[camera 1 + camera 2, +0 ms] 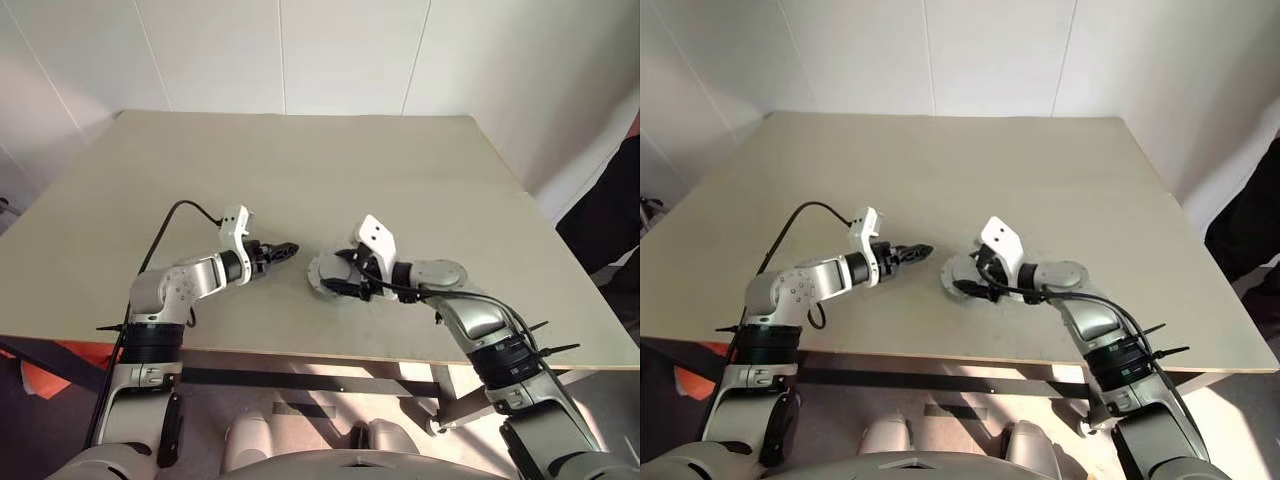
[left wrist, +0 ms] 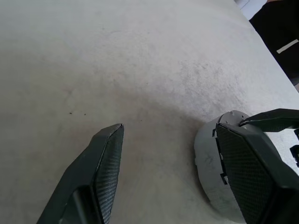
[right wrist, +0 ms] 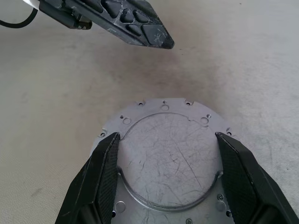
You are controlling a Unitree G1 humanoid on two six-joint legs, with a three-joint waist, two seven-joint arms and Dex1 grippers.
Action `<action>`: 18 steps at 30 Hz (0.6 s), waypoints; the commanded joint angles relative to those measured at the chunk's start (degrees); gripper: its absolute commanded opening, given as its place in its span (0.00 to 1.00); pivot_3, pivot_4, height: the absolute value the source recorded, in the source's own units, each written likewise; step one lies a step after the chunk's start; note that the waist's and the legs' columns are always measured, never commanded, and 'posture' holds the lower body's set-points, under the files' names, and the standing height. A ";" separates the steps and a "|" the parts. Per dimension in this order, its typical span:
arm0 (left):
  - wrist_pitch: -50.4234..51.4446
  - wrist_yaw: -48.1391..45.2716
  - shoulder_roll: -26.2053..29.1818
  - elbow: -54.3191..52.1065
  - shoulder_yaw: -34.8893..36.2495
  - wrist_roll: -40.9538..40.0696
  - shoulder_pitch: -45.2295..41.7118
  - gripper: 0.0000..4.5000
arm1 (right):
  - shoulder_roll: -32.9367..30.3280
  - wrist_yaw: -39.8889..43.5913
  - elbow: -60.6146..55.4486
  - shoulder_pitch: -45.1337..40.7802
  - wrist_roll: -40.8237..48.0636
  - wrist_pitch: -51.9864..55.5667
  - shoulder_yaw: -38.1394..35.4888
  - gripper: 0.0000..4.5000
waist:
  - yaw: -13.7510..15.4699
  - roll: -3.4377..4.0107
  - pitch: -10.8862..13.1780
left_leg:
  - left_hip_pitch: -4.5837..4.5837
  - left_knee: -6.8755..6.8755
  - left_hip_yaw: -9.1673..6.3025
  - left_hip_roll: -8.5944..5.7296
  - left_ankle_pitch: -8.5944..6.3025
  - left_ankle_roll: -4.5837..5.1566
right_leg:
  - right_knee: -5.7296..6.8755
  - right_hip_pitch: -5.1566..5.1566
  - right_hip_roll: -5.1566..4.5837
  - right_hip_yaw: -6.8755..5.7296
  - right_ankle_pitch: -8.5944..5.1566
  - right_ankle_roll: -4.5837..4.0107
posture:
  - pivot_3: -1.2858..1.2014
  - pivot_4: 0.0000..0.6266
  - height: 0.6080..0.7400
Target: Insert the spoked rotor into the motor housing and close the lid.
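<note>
I see the right gripper (image 3: 166, 140) low over the pale beige bench (image 1: 300, 170), its two black fingers (image 3: 100, 177) spread wide on either side of a round, flat grey metal disc (image 3: 163, 158) that lies on the bench near its front edge. From the right wrist view the disc's upper face is scratched, with a raised circular ring and small holes around its rim; I read it as the lid, though I cannot tell what sits beneath it. The fingers flank the disc's edge closely, but I cannot tell whether they press on it. The left gripper (image 1: 282, 250) hovers just beside the disc on its left, pointing toward it, fingers apart with nothing between them. In the left wrist view one of its fingers (image 2: 105, 168) stands over bare bench while the other overlaps the disc's grey side wall (image 2: 208, 163). A dark-clothed person (image 1: 610, 220) stands at the bench's far right edge.
</note>
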 commanded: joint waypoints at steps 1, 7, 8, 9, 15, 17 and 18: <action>0.15 -0.04 0.36 -2.59 0.33 -0.79 -0.40 0.74 | -0.34 -2.38 4.08 0.26 -3.05 2.49 0.75 0.69 | -0.07 0.00 0.00 | 0.00 0.00 0.00 0.00 0.00 -0.01 | 0.00 0.00 0.01 0.00 -0.01 0.01 | 0.52 0.00 1.00; 0.67 -0.05 0.51 -3.00 0.62 -0.93 -0.17 0.74 | -0.72 -2.11 4.61 0.47 -3.19 2.06 1.04 0.69 | -0.13 0.00 0.00 | 0.03 0.00 0.00 0.00 0.01 -0.02 | 0.00 -0.01 0.02 0.02 -0.02 0.04 | 0.52 0.00 1.00; 0.90 0.02 0.23 -3.00 0.78 -1.19 -0.19 0.74 | -0.84 -2.08 4.75 0.57 -3.25 1.97 1.06 0.69 | -0.12 0.00 0.00 | 0.03 0.00 0.00 0.00 0.01 -0.02 | -0.01 -0.01 0.02 0.02 -0.02 0.04 | 0.52 0.00 1.00; 1.22 0.18 -0.22 -2.87 1.02 -1.55 -0.28 0.74 | -0.92 -2.09 4.89 0.61 -3.35 1.89 1.09 0.69 | -0.12 0.00 0.00 | 0.03 0.00 0.00 0.00 0.01 -0.02 | -0.01 -0.01 0.02 0.02 -0.02 0.04 | 0.52 0.00 1.00; 2.15 0.10 -4.77 1.01 0.95 -2.87 -1.69 0.70 | -0.72 -2.36 4.14 0.89 -3.34 2.21 1.26 0.69 | -0.12 -0.01 -0.01 | 0.02 0.00 0.00 -0.01 0.01 -0.01 | -0.04 -0.01 0.02 0.03 -0.03 0.04 | 0.52 0.00 1.00; 2.21 -0.12 -6.55 2.32 1.60 -3.82 -2.66 0.62 | -0.73 -2.42 3.87 1.06 -3.33 2.26 1.28 0.69 | -0.11 -0.02 -0.01 | 0.02 -0.01 0.00 -0.01 0.01 -0.01 | -0.05 -0.01 0.02 0.03 -0.03 0.05 | 0.52 0.00 1.00; 2.29 -0.23 -7.38 2.86 1.56 -4.16 -3.28 0.54 | -0.79 -2.44 3.77 1.14 -3.33 2.28 1.25 0.69 | -0.11 -0.02 -0.01 | 0.01 -0.01 0.00 -0.01 0.01 -0.01 | -0.05 -0.02 0.02 0.03 -0.03 0.05 | 0.52 0.00 1.00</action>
